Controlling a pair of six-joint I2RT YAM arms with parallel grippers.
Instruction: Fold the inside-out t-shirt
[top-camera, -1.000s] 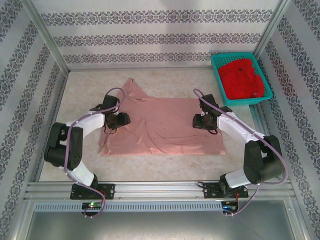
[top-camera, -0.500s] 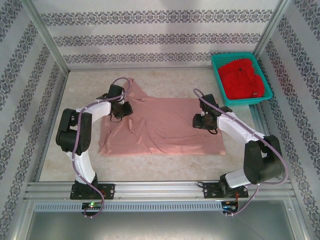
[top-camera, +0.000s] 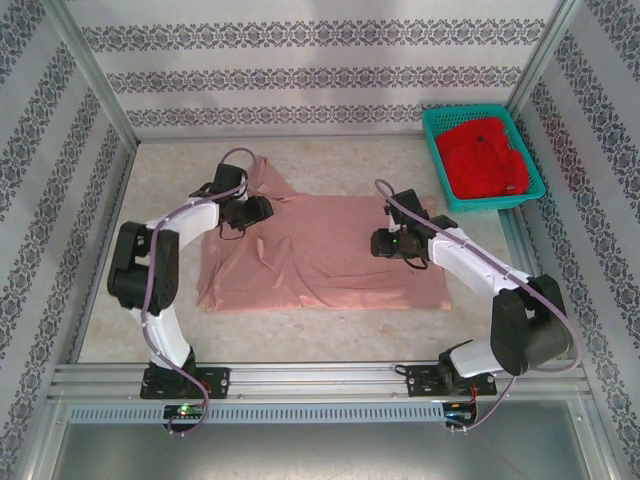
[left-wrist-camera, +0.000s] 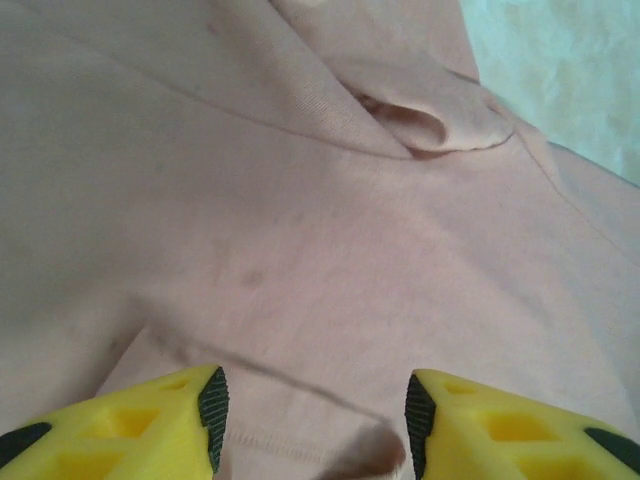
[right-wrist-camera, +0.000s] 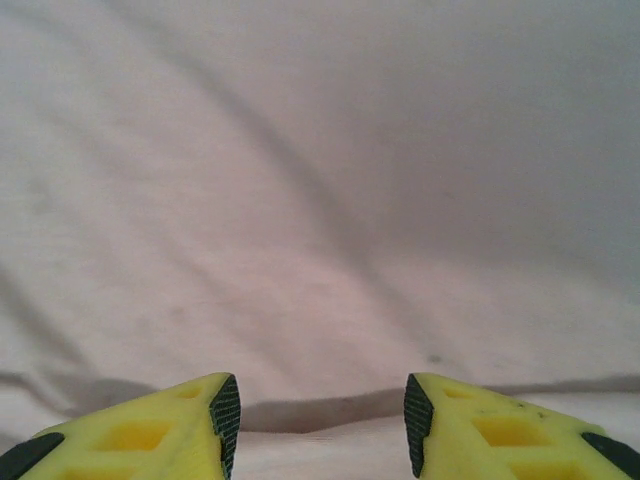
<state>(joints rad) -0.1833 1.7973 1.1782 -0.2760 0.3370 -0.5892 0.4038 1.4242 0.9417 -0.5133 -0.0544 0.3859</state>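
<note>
Lying flat, inside-out t-shirt (top-camera: 330, 262), long axis left-right, peak far-left

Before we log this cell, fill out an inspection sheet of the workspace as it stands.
Surface: pale mottled table, no spills seen.
Job's things: pink t-shirt spread mostly flat, wrinkled, one corner peaked at the far left; not yet folded.
Clutter: teal basket at the far right, red garment inside it.
Grippers: left gripper open over the shirt's far-left part; right gripper open over its right part; neither holds cloth.
Cables: purple cables run along both arms, looping up at each wrist.
Surroundings: patterned walls; metal rail at the near edge.
</note>
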